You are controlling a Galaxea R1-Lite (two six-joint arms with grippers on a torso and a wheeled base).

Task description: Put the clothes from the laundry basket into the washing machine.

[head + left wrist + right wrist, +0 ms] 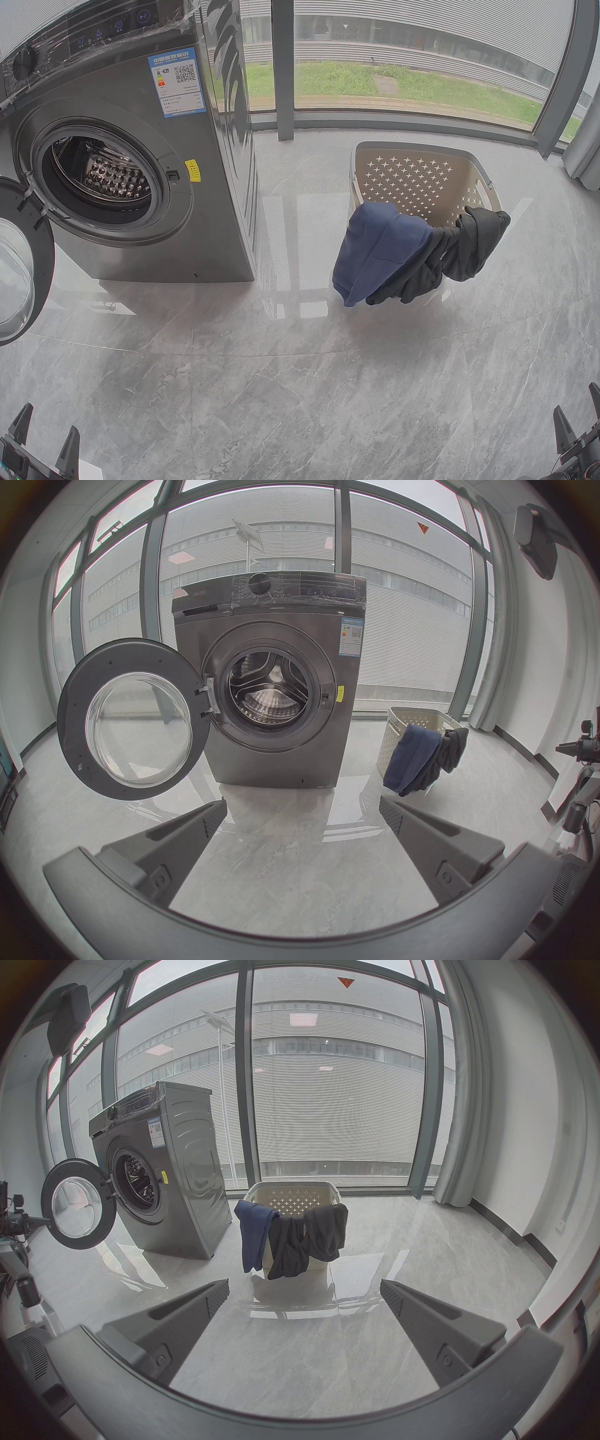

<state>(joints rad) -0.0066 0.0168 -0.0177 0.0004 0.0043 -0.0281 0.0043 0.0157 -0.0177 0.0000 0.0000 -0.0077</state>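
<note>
We count washing machine (pixel 209 206): one, with one door (pixel 19 262). Laundry basket (pixel 412 149): one. Garments: two by colour, blue garment (pixel 375 250) and black garment (pixel 459 247); we cannot confirm black is single piece. Grippers: two, left gripper (pixel 49 420) and right gripper (pixel 575 400).

Washing machine door (pixel 28 262) — cropped at the head view's left edge.

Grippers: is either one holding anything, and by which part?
Nothing. The left gripper and right gripper are open, empty; the clothes hang on the laundry basket.
</note>
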